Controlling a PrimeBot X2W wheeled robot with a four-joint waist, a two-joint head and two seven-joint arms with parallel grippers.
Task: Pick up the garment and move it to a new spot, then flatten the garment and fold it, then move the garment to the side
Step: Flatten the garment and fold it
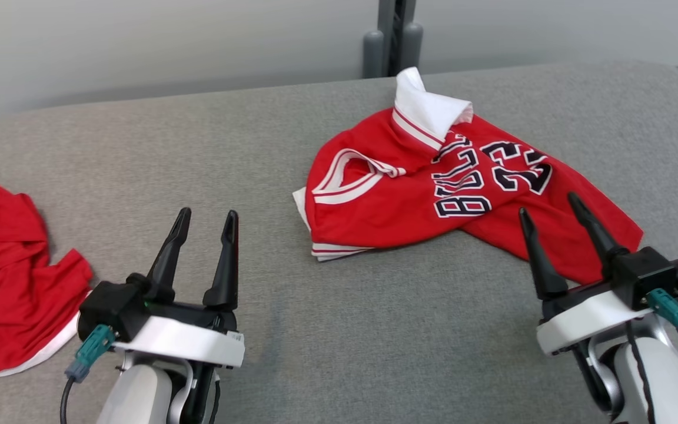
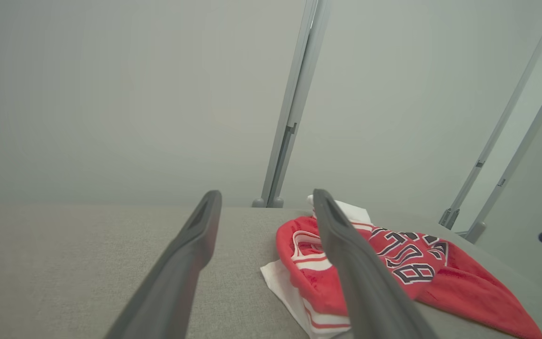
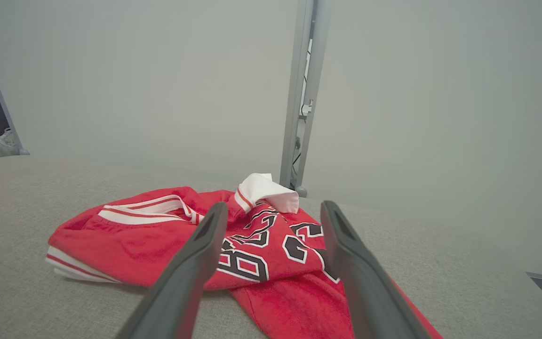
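Down at the lower left of the head view sits the left gripper (image 1: 208,213), fingers spread wide, nothing between them, bare grey cloth-covered table (image 1: 374,330) underneath. Over at the lower right, the right gripper (image 1: 548,204) is just as wide and just as empty. Its two dark fingers point up the frame across the near right edge of the red jersey (image 1: 398,200); whether they touch the fabric, I can't tell.

At the left edge of the frame lies a second red garment (image 1: 3,277), crumpled, with white trim along its bottom, well apart from the jersey.

Now the jersey itself, right of centre, in the middle of the frame: it's bunched and partly doubled over, with dark white-outlined lettering and the number 23 facing up, and a white-and-red striped armhole to the left. A white flap (image 1: 430,109) stands turned up at its far end.

Beyond that, at the top centre, a grey post (image 1: 395,35) rises behind the table's back edge against a pale wall (image 1: 139,41). In the right wrist view, a white shoe (image 3: 0,143) sits at the far left edge.
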